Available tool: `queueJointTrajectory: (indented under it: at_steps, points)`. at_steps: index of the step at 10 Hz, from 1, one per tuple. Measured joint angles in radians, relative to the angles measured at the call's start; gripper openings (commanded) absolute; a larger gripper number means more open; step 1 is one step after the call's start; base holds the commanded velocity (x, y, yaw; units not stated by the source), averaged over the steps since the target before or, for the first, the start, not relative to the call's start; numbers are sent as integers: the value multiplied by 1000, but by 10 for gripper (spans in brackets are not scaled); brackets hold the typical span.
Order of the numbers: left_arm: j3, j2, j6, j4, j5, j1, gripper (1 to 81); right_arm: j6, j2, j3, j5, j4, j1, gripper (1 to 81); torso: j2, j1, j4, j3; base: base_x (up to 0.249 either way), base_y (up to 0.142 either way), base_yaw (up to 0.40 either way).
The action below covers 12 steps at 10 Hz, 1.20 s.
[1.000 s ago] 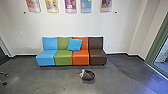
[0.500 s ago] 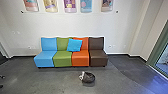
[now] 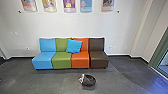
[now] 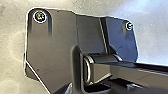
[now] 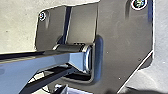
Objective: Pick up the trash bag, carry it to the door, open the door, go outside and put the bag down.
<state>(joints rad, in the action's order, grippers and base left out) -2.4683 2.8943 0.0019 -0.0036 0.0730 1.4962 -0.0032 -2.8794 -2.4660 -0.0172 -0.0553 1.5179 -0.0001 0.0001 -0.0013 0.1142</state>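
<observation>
Trash bag (image 3: 88, 80) lies near seats (image 3: 80, 60) in head view; wrist views show floor (image 4: 153, 45).

Dk grey plate (image 4: 55, 45) w/ rnd corner fittings (image 4: 39, 17).

There are four seats (image 3: 98, 60), five posters (image 3: 69, 7), one cushion (image 3: 74, 46), one bag (image 3: 89, 80).

1. Robot's camera has closed in on the row of coloured seats (image 3: 61, 60); they now look larger.
2. Trash bag (image 3: 89, 81) appears lower in head view, from camera travel.
3. Green-framed glass (image 3: 158, 53) has slid closer to the right edge of view.
</observation>
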Motion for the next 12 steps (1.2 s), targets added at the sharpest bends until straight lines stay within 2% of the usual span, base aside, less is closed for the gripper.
queueJointTrajectory:
  at_steps: [12]
  points:
    - [0,0,0,0,0,0,811,0,0,0,0,0,0,811,0,0,0,0,172,0,0]
